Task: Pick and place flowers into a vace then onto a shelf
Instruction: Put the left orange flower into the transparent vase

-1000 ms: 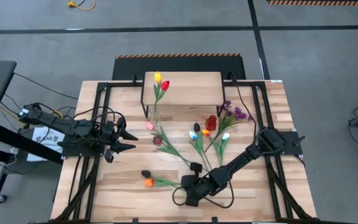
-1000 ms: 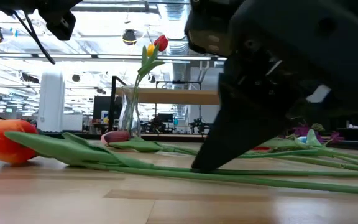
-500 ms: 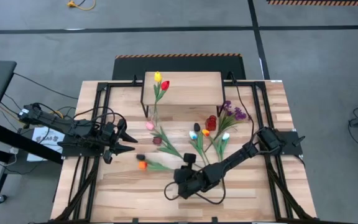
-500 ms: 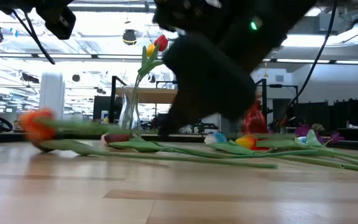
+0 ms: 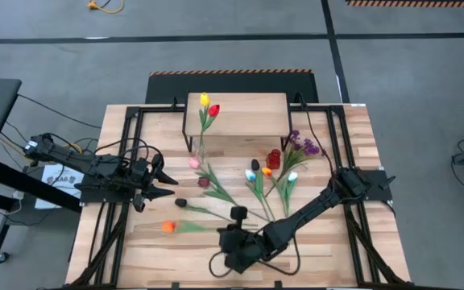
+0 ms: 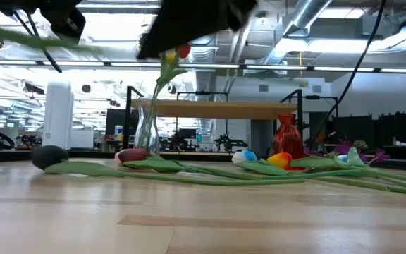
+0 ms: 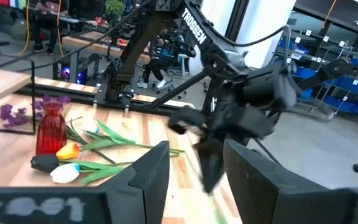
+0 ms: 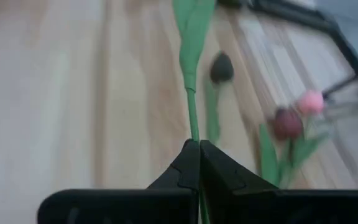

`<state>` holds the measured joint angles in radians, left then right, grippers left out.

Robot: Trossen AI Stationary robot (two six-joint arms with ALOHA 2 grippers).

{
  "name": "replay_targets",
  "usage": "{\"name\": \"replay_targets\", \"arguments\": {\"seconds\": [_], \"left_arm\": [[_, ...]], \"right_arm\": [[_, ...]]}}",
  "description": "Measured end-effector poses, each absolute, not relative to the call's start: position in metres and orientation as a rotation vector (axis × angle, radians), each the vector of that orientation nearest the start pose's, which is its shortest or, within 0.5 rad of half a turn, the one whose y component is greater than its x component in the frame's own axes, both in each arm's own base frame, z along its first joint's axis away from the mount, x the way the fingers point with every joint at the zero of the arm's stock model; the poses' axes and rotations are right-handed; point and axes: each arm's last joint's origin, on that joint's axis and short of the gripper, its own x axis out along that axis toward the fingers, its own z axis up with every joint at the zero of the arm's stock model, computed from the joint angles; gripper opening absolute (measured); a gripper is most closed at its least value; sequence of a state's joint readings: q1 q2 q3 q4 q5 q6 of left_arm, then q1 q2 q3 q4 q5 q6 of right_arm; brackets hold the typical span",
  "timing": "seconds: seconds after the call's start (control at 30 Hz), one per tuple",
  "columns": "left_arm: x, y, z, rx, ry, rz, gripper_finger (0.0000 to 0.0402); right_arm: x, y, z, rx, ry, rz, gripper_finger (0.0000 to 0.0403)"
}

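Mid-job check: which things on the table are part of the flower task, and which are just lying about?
Job:
- orange tulip, stem pinched in right gripper
- loose flowers on the table
- clear vase holding two tulips
- shelf

Lying about:
- red vase
- papers beside the table
- left gripper, waiting

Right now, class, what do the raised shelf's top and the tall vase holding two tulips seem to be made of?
Pale raised shelf board: light wood, matte, probably; faint grain shows. Tall clear vase: likely glass or clear plastic; the background shows through it.
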<state>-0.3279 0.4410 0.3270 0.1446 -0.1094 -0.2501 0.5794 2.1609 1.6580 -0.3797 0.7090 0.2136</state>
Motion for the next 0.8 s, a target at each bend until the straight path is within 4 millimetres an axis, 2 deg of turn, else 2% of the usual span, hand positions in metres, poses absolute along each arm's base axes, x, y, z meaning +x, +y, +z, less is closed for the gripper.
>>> {"name": "replay_targets", "arguments": {"seconds": [0.2, 0.3, 0.4, 0.5, 0.6, 0.73, 0.8], "left_arm": [[0.117, -0.037, 0.264, -0.236, -0.063, -0.263, 0.0142], [0.115, -0.038, 0.264, -0.214, -0.068, -0.29, 0.0142], [0.115, -0.039, 0.264, -0.181, -0.069, -0.316, 0.0142], [0.116, -0.039, 0.264, -0.141, -0.076, -0.323, 0.0142], [0.118, -0.04, 0.267, -0.092, -0.114, -0.323, 0.0141], [0.123, -0.042, 0.27, -0.013, -0.168, -0.317, 0.0142], [0.127, -0.043, 0.271, 0.018, -0.188, -0.313, 0.0142]], "right_arm": [[0.393, 0.277, 0.214, -0.389, 0.564, -0.08, 0.0], [0.389, 0.292, 0.227, -0.433, 0.469, -0.102, 0.0], [0.39, 0.297, 0.238, -0.484, 0.37, -0.172, 0.0], [0.4, 0.292, 0.253, -0.487, 0.259, -0.252, 0.0], [0.414, 0.278, 0.27, -0.454, 0.151, -0.311, 0.0], [0.435, 0.246, 0.282, -0.377, 0.07, -0.388, 0.0], [0.446, 0.228, 0.284, -0.316, 0.035, -0.368, 0.0]]}}
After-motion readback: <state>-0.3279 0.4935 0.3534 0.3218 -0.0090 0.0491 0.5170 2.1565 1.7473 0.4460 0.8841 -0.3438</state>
